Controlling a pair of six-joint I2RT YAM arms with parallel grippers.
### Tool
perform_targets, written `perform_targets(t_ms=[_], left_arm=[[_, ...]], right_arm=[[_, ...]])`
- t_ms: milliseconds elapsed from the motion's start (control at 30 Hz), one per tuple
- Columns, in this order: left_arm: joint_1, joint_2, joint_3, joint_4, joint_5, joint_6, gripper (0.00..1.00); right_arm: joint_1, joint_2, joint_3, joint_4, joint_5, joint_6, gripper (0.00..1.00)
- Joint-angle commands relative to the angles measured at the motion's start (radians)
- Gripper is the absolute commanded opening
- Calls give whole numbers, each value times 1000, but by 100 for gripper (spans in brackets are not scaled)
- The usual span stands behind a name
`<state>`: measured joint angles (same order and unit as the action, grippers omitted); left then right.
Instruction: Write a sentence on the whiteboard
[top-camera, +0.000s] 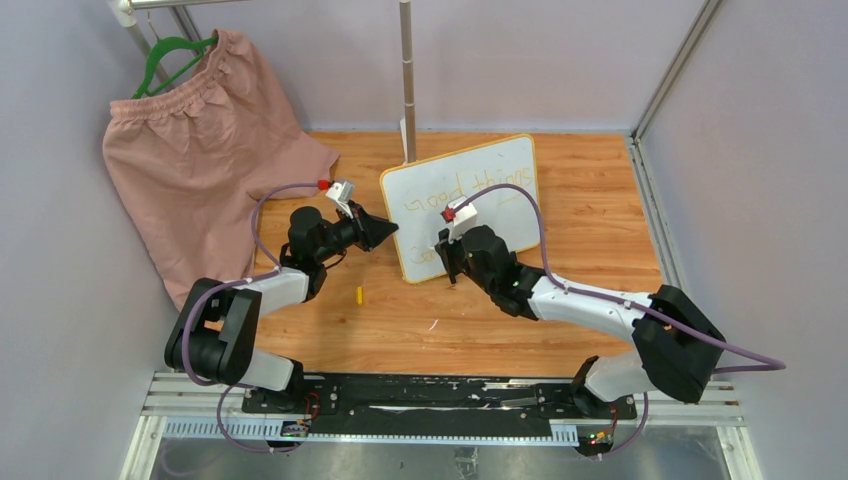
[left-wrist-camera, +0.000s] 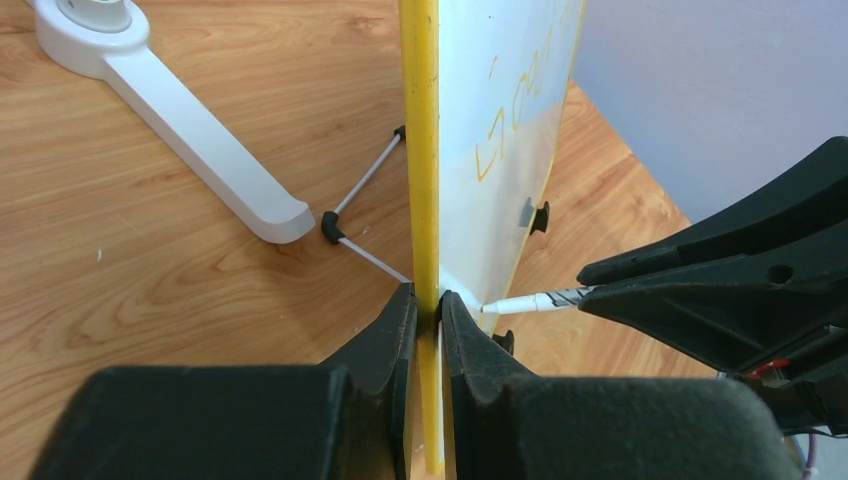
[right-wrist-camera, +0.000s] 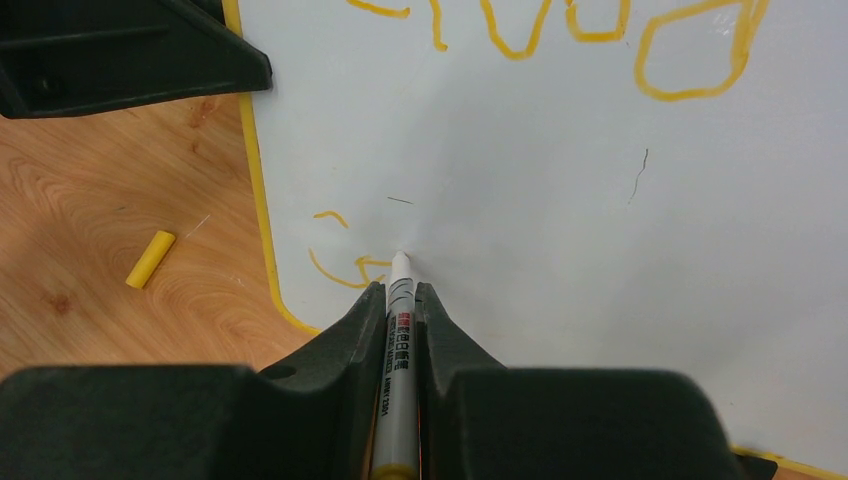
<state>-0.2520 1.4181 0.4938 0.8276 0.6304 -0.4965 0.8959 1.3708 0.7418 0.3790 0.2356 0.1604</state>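
On the worktop (top-camera: 560, 300) in front of the whiteboard (top-camera: 500, 225) (left-wrist-camera: 500, 200) (right-wrist-camera: 560, 250), off its lower left corner, lies a small yellow piece (top-camera: 359, 294) (right-wrist-camera: 150, 259), apart from the frame. The right claw (top-camera: 447, 262) (right-wrist-camera: 400, 290) is at the board's lower left part, its fingers closed narrowly on a white marker (right-wrist-camera: 400, 300) (left-wrist-camera: 530, 301) that runs out between them. The marker's tip meets the white face just inside the corner, beside a few short yellow strokes. The left claw (top-camera: 385, 232) (left-wrist-camera: 428, 300) comes in from the board's left side and is clamped on the yellow frame of that edge, one finger on the written face and one on the back, with only the frame's thickness between them. The board stands on the worktop near the middle, propped by thin wire legs behind it, its face toward the arms. The sentence (top-camera: 470, 190) (left-wrist-camera: 520, 100) (right-wrist-camera: 560, 25) shows in thin yellow letters: the upper line reads "Good things", while the lower line is only just begun, to the left of the right claw in the top view. Just behind the board's left part rises a white stand (top-camera: 407, 80) (left-wrist-camera: 180, 110), its foot flat on the wood. Farther left of the board, pink shorts (top-camera: 200, 170) hang from a green hanger (top-camera: 170, 55).
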Motion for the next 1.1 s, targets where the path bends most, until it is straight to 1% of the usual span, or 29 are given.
perform_targets(t_ms=[0,400,1067], left_arm=[[-16,-10,20,8,15,35,0],[-16,-9,19,8,15,35,0],[-16,-7,22,8,18,36,0]], right_arm=[[-26,0,15,-23,72,-24,0],[-34,-30,-31,-43,91,-14,0],[-34,-21,-64,-68,53,17,0]])
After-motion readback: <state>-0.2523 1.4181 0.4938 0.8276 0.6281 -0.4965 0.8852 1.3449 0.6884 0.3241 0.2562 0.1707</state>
